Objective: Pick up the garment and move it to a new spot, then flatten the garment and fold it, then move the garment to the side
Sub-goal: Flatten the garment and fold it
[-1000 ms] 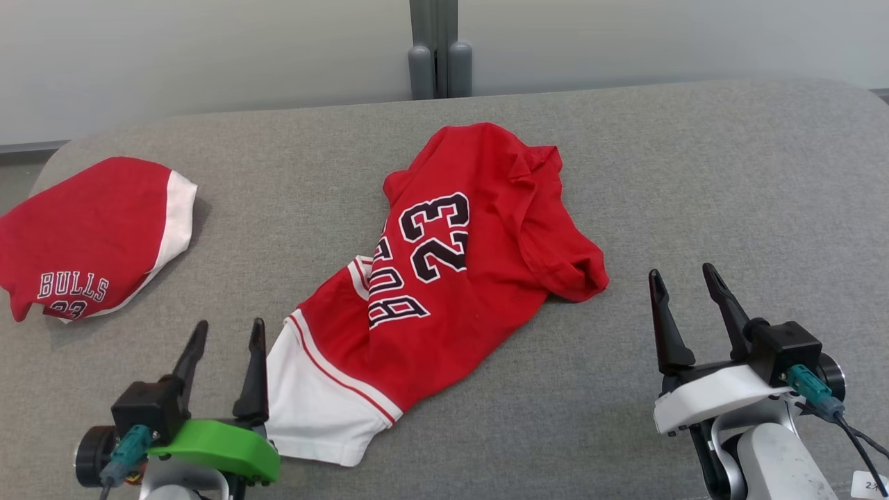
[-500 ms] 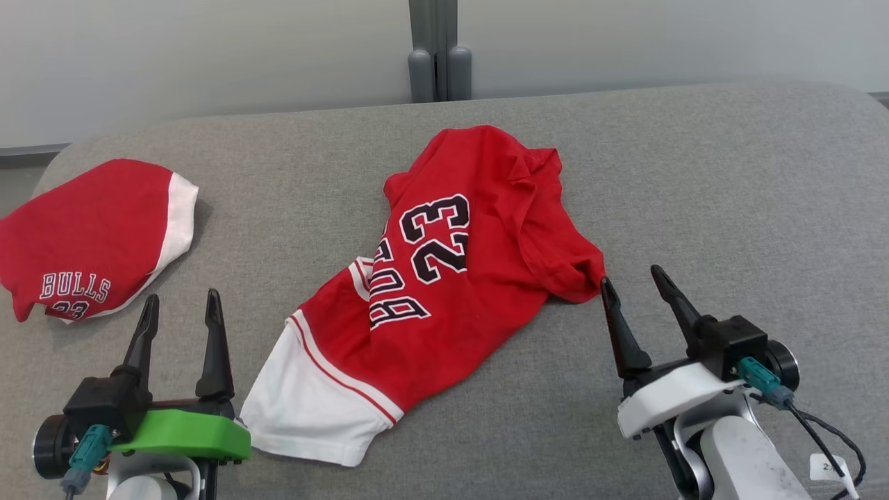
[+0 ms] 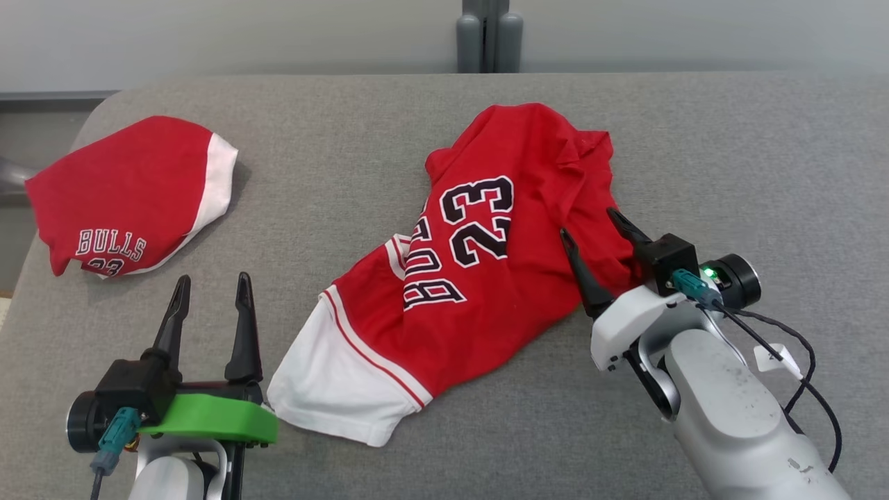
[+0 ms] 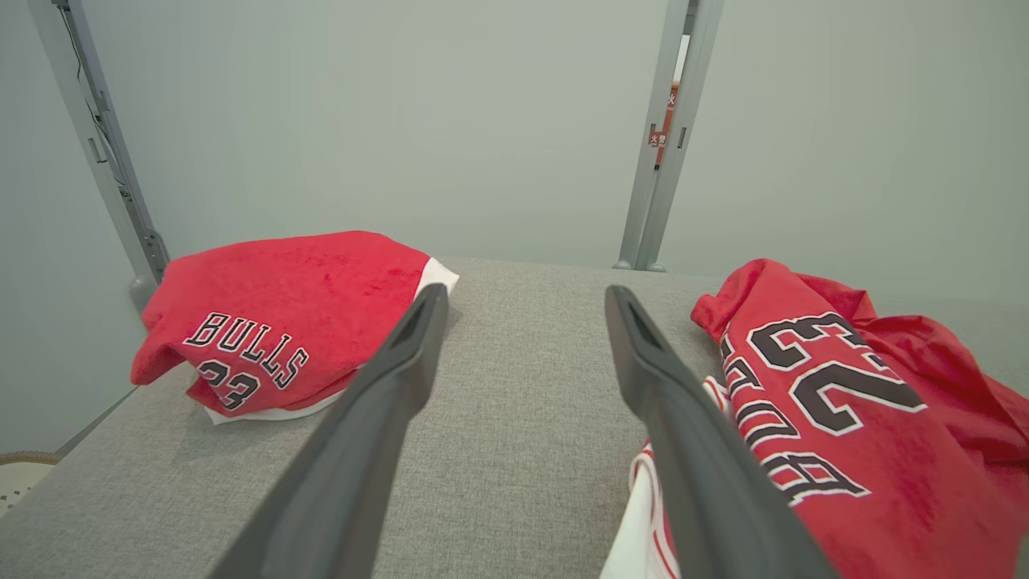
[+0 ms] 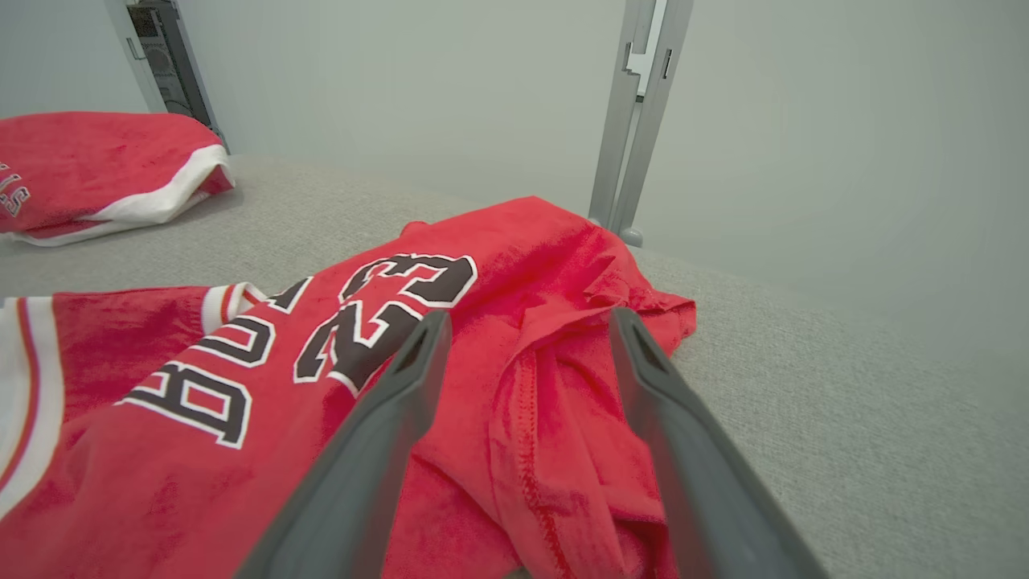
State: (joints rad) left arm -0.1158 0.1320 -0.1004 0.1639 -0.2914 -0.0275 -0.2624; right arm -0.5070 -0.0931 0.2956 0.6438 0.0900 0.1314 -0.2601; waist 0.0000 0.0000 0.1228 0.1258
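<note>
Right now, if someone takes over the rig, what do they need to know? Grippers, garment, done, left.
Left gripper: open, empty, over bare table beside the garment's white sleeve.
Right gripper: open, with one finger on either side of a bunched fold at the garment's right edge; not closed on it.
Garment: red jersey, crumpled at mid-table, number side up. A second red jersey lies bundled at the table's left end.
Done: nothing that shows; no grasp yet.
Left: grasp, move to a new spot, flatten, fold, set aside.
</note>
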